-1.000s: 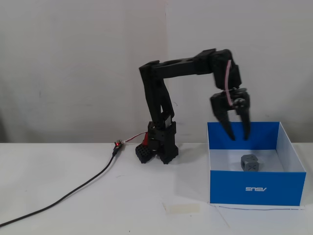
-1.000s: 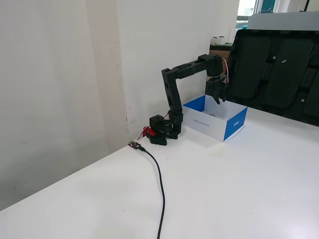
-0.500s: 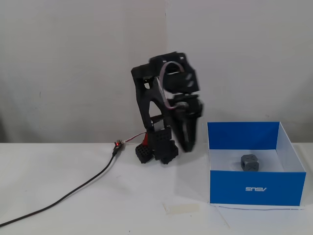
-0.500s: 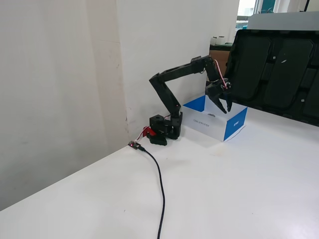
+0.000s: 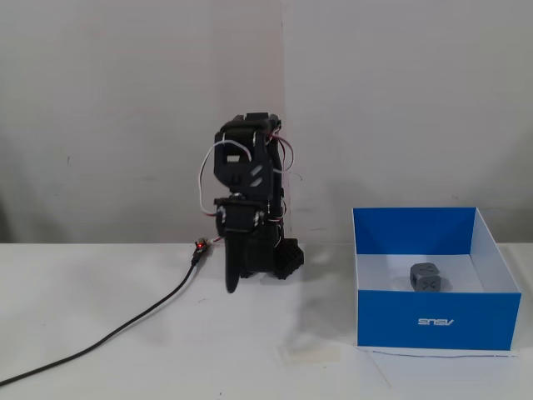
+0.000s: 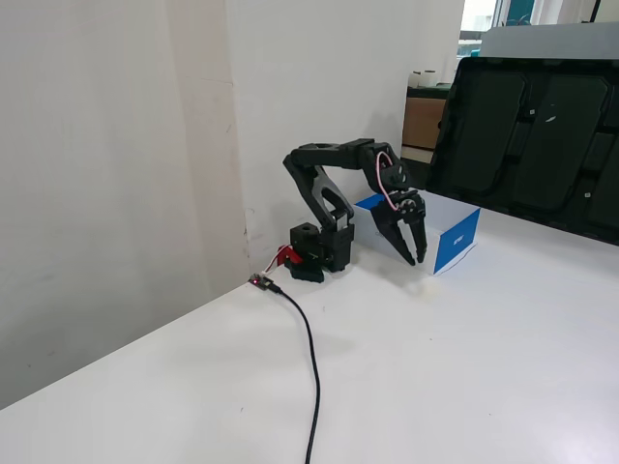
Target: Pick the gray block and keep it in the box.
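Folded arm, gripper (image 6: 417, 257) downward, slightly parted.

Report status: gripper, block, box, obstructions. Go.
Gripper empty, jaws slightly apart, pointing down at the table outside the box. Gray block resting inside the box, untouched. Nothing in the way; black cable lies off to the left.

We read one mark clearly: a small white logo (image 5: 436, 322) on the near outer side of the shallow blue cardboard box (image 5: 400, 317), printed upside down in a fixed view; it looks like "ASUS" inverted. The small gray cube (image 5: 425, 277) inside carries dark marks, one resembling an X; too small for us to confirm. Nothing else legible.
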{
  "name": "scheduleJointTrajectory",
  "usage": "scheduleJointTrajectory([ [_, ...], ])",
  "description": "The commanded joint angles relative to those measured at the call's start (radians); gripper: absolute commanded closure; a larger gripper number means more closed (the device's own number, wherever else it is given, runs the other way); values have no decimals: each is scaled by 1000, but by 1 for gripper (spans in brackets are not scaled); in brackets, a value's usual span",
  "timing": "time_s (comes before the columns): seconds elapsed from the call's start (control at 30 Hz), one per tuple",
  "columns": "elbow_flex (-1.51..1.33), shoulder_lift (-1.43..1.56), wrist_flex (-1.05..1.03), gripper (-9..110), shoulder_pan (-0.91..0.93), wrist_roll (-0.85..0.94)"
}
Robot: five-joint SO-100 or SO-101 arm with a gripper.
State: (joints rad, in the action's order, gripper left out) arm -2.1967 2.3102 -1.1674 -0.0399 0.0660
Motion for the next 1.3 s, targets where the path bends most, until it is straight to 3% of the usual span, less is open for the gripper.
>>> scheduleJointTrajectory([
  [0.0, -103, 110, 84, 101, 46, -11],
  [0.6, -603, 558, 213, 101, 71, -32],
  [0.8, -680, 684, 193, 101, 86, -38],
  [1.0, -767, 1026, 67, 102, 95, -40],
  [1.27, -793, 1118, 20, 102, 98, -40],
])
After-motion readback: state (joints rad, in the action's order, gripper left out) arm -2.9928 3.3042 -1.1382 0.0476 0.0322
